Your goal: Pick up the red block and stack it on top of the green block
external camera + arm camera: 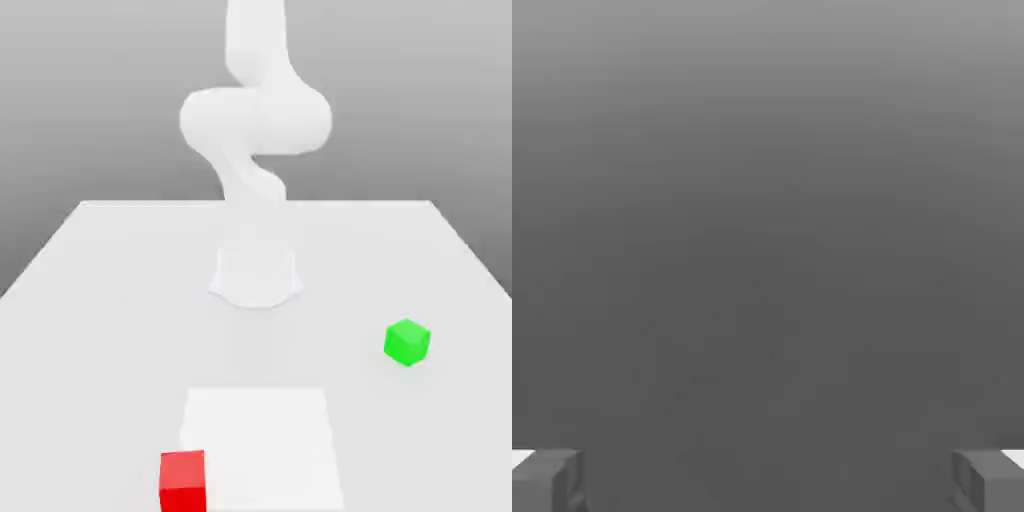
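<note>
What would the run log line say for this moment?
pincer: open, empty | red block: on table, untouched | green block: on table, apart from red | stack: not started

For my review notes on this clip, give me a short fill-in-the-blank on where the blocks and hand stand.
1. The red block lies toward the exterior view's ____ of the green block.
2. The two blocks are ____, not stacked.
3. Both blocks rest on the ____.
4. In the hand view, the hand has its fingers ____, with nothing between them.

Missing words: left; apart; table; open
</note>
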`<state>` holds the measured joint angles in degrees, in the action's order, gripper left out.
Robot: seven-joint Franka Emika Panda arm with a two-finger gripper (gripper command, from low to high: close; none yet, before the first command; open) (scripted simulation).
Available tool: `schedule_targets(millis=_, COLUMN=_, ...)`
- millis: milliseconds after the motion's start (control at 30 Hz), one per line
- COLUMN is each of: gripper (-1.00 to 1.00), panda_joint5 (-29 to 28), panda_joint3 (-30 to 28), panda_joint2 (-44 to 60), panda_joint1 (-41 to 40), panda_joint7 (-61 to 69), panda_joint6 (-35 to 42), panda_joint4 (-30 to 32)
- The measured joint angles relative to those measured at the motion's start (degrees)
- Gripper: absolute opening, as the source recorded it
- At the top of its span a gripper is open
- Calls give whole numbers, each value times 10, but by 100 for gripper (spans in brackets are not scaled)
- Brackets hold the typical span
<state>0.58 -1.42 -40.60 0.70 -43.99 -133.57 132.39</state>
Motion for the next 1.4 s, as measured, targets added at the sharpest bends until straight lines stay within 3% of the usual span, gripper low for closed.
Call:
schedule_targets(millis=533, gripper=0, panda_joint5=49, panda_joint3=-68, panda_joint2=336, panda_joint1=19, panda_joint7=127, panda_joint6=-115, panda_joint4=39)
schedule_targets(millis=833, gripper=0, panda_joint5=48, panda_joint3=-78, panda_joint2=520, panda_joint1=1, panda_joint7=177, panda_joint6=-180, panda_joint4=61)
schedule_targets(millis=1000, gripper=0, panda_joint5=70, panda_joint3=-60, panda_joint2=624, panda_joint1=-17, panda_joint7=201, panda_joint6=-254, panda_joint4=51)
schedule_targets(millis=1033, gripper=-100, panda_joint5=75, panda_joint3=-55, panda_joint2=639, panda_joint1=-21, panda_joint7=204, panda_joint6=-267, panda_joint4=49)
schedule_targets(millis=1267, gripper=-100, panda_joint5=75, panda_joint3=-55, panda_joint2=640, panda_joint1=-20, panda_joint7=204, panda_joint6=-268, panda_joint4=49)
schedule_targets(millis=1400, gripper=-100, panda_joint5=50, panda_joint3=-72, panda_joint2=570, panda_joint1=-9, panda_joint7=186, panda_joint6=-209, panda_joint4=60)
